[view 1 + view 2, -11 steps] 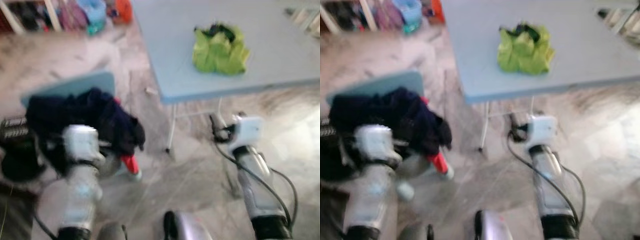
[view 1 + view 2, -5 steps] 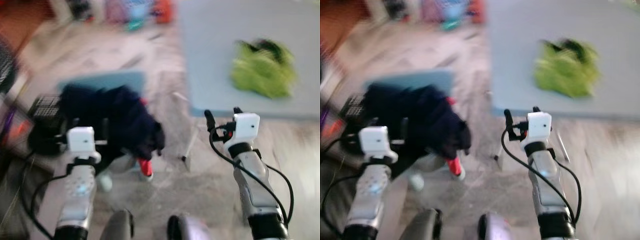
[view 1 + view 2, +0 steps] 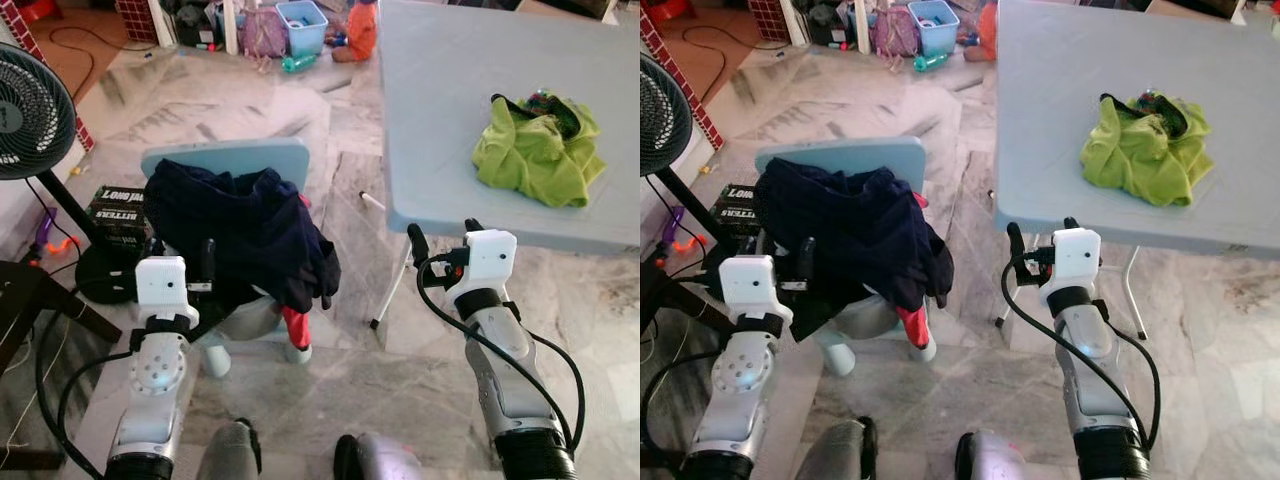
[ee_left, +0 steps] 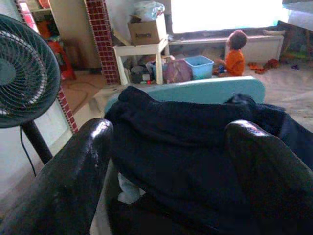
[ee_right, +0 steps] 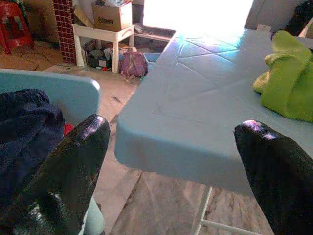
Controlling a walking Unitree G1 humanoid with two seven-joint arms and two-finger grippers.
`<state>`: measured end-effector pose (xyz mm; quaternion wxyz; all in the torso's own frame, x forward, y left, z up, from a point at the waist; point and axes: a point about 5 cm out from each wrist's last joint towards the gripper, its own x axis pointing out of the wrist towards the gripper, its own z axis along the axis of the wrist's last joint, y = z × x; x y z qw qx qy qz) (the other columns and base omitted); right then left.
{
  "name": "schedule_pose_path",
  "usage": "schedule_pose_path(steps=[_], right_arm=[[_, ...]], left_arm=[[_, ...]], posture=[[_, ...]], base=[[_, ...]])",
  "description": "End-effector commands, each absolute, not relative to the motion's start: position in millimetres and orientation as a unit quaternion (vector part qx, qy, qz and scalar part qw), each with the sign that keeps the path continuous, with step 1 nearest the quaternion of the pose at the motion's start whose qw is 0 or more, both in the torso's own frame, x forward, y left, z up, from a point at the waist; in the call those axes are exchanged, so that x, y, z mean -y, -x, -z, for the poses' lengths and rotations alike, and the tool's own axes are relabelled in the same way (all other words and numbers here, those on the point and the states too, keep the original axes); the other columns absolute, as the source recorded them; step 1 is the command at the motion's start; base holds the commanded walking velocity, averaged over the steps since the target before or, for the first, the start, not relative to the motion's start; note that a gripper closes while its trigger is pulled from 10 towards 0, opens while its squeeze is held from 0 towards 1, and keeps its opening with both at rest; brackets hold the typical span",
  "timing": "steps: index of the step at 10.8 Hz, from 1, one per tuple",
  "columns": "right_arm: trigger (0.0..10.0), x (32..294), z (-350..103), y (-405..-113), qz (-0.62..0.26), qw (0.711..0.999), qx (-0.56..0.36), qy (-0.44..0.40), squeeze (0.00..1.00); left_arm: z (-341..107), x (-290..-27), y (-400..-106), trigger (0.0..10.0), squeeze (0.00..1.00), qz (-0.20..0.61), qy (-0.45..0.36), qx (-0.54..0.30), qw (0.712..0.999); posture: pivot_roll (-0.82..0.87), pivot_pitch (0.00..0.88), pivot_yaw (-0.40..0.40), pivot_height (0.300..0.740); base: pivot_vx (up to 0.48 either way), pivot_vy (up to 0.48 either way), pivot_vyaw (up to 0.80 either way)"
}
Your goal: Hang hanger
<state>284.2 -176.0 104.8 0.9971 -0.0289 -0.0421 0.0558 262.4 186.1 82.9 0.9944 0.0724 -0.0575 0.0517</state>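
Note:
A pile of dark navy clothes [image 3: 240, 225] lies over a light blue chair [image 3: 230, 160] on my left. My left gripper [image 3: 182, 252] is held out just before that pile, open and holding nothing; the left wrist view has the clothes [image 4: 186, 147] between its fingers [image 4: 73, 176]. My right gripper [image 3: 443, 235] is open and holds nothing, level with the near corner of the light blue table [image 3: 450, 100]. In the right wrist view the table edge [image 5: 166, 147] spans the gap between the fingers [image 5: 63, 166]. A crumpled green garment [image 3: 535, 150] lies on the table.
A black standing fan [image 3: 30, 110] and a dark box [image 3: 118, 205] are on the floor at the left. A dark stand [image 3: 25, 290] is at the near left. A person in orange [image 3: 362, 25] sits by a blue bin [image 3: 302, 22] far back. Marble floor lies between chair and table.
The camera has swung left and settled, so the blur is gone and the fan has come into view. Both arms have shifted and are still moving, with grippers open.

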Motion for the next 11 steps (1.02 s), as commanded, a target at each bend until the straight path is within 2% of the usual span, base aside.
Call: schedule_pose_path(steps=[1, 4, 7, 9, 10, 11], right_arm=[[10.0, 178, -105, -284, -0.051, 0.997, 0.044, 0.031, 0.0], [10.0, 174, -112, -286, -0.056, 0.997, 0.058, 0.019, 0.0], [10.0, 166, -146, -293, -0.065, 0.991, 0.117, -0.006, 0.0], [10.0, 168, -130, -287, -0.068, 0.993, 0.092, 0.005, 0.0], [10.0, 170, -124, -282, -0.068, 0.995, 0.078, 0.012, 0.0], [10.0, 172, -125, -281, -0.071, 0.994, 0.076, 0.019, 0.0]], left_arm=[[-83, -185, -263, 10.0, 0.0, -0.047, -0.075, 0.059, 0.994], [-86, -181, -263, 10.0, 0.0, -0.036, -0.081, 0.067, 0.994], [-90, -181, -264, 10.0, 0.0, -0.033, -0.091, 0.077, 0.992], [-90, -181, -265, 10.0, 0.0, -0.029, -0.109, 0.083, 0.99], [-89, -185, -268, 10.0, 0.0, -0.035, -0.1, 0.076, 0.991], [-84, -183, -279, 10.0, 0.0, -0.014, -0.056, 0.04, 0.998]], posture=[[0.02, 0.152, -0.069, 0.74], [0.02, 0.151, -0.068, 0.74], [0.02, 0.152, -0.066, 0.74], [0.02, 0.156, -0.073, 0.74], [0.02, 0.162, -0.078, 0.74], [0.01, 0.17, -0.088, 0.74]], base=[[0.27, 0.0, 0.0], [0.298, 0.0, 0.0], [0.289, 0.0, 0.0], [0.0, 0.0, 0.0], [0.0, 0.0, 0.0], [0.0, 0.0, 0.0]])
